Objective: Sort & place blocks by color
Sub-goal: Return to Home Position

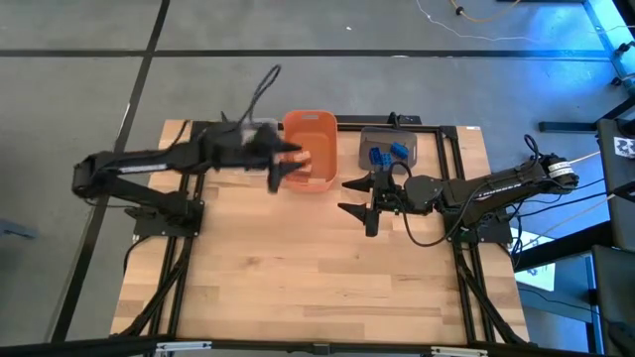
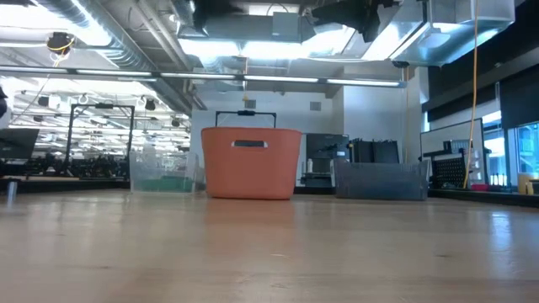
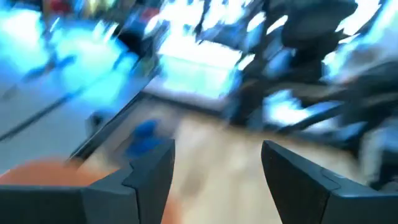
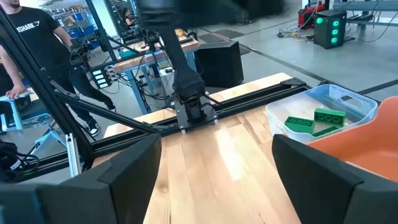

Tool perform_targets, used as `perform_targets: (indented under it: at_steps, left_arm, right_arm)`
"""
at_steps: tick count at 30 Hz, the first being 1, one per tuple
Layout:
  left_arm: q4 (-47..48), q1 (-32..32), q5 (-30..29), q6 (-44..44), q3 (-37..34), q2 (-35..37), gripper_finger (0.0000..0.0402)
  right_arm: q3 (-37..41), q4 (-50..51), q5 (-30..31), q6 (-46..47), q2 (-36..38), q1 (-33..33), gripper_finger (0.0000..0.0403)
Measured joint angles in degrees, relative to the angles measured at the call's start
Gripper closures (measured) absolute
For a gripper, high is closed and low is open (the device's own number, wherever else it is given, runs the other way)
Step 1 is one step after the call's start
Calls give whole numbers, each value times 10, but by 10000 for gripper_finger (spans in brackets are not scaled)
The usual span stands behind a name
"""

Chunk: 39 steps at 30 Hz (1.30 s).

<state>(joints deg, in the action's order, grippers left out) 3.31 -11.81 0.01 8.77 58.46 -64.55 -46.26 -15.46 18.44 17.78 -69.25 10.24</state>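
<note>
Over the orange bin (image 1: 319, 121), the left tool (image 1: 289, 166) hangs spread and empty; right tool (image 1: 344, 195), beside that bin, spread too, equally empty.

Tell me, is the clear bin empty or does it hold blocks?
Not empty. The right wrist view shows green blocks lying inside the clear bin, below its rim.

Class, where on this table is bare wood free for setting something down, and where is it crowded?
Free: the table's bare near half, from the right gripper to the near edge, between the arm bases. Crowded: the far edge, where the clear bin, orange bin and grey bin line up, the left gripper at the orange one.
</note>
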Motion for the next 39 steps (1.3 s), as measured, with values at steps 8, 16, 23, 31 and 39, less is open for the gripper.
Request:
perform_targets:
  at_steps: [8, 16, 23, 31, 39]
  left_arm:
    - [-270, 175, -119, 17, -181, 90, 171]
    - [-312, 168, -134, 42, -261, 171, 171]
    - [-260, 130, -84, 41, -264, 204, 239]
    - [-236, 118, -85, 56, -332, 312, 391]
    - [-240, 142, -100, 73, -450, 464, 401]
  right_arm:
    - [0, -2, 0, 1, 0, 0, 96]
    - [0, -5, 0, 2, 0, 0, 96]
    - [0, -5, 0, 0, 0, 0, 96]
    - [0, -6, 0, 1, 0, 0, 96]
    - [0, -6, 0, 8, 0, 0, 96]
